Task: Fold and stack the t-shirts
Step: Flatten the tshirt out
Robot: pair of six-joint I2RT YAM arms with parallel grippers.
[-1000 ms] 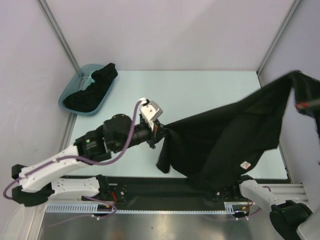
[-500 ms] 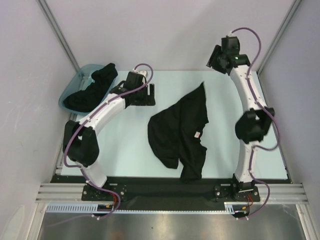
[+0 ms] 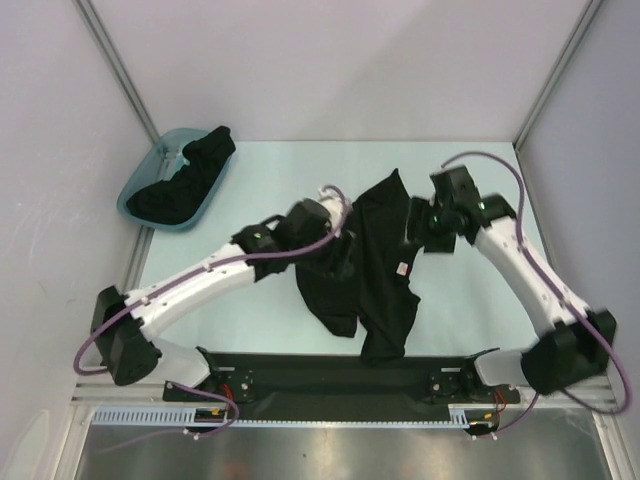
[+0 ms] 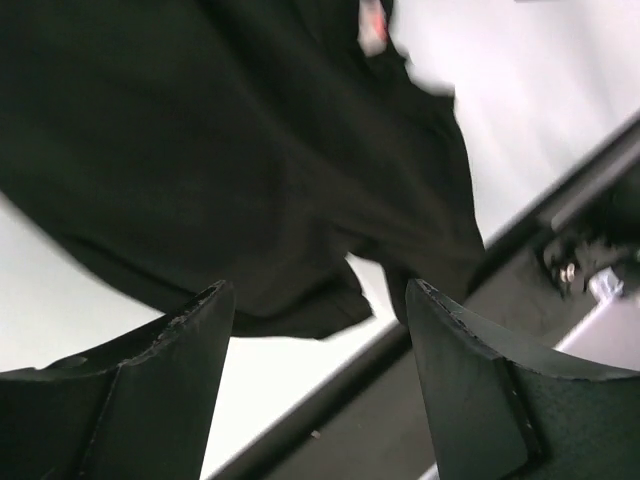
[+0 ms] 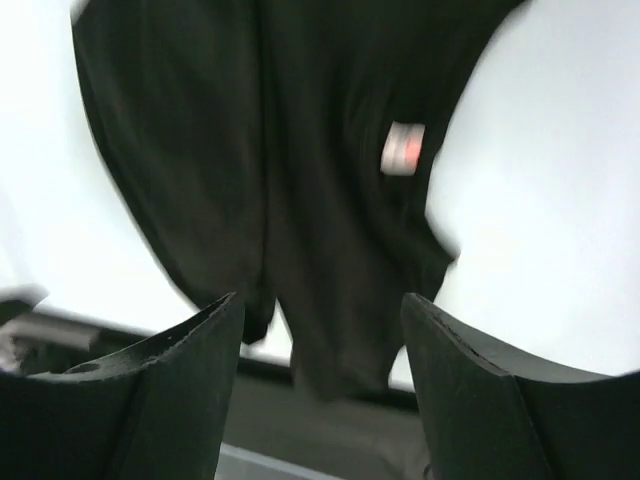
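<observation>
Only the top view takes in the one teal tub point(image 3: 140, 178) at the far left corner of the desk point(image 3: 470, 170), with black cloth point(image 3: 185, 180) heaped inside. The wrist views show the left gripper point(image 4: 318, 292) and right gripper point(image 5: 320, 300), jaws spread and empty, above the one black t-shirt point(image 3: 375, 290) crumpled mid-desk, its hem overhanging the near edge.

Black t-shirt point(image 3: 362, 278) lies crumpled on table point(image 3: 262, 168); more shirts point(image 3: 185, 180) heaped in teal tub point(image 3: 165, 152).

Both wrist views blur the crumpled black cloth t-shirt point(image 4: 250, 150); its small white-and-red label point(image 5: 402, 148) is unreadable. At the worktop's far-left corner, black shirts point(image 3: 185, 175) in the teal plastic tub point(image 3: 128, 197) cannot be counted.
</observation>
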